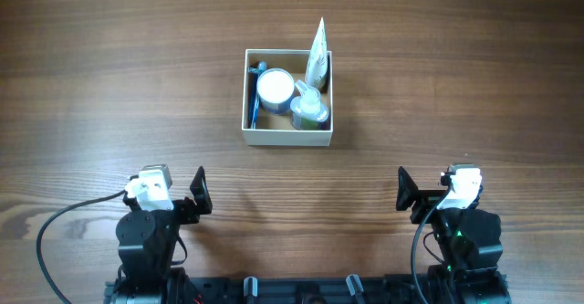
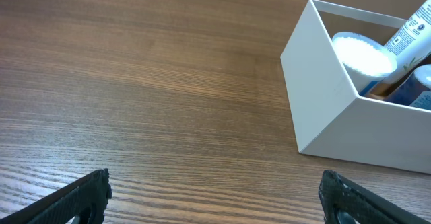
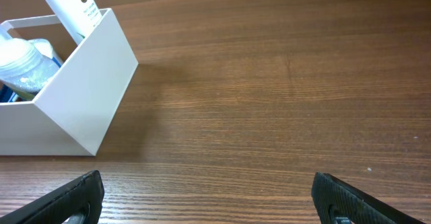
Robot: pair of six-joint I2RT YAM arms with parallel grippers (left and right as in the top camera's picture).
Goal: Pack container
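Container [image 1: 287, 139] sits mid-bench [image 1: 109, 85], well ahead of both arms. Jaws on each stand wide apart, empty. Its thin walls look light and easily crushed, I judge, so I'd pinch one wall near a corner, where it's stiffest, and gently.

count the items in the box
4 in the container: white-lidded jar at centre, tube leaning far right, bottle near right, blue stick along left wall; more may be hidden underneath.
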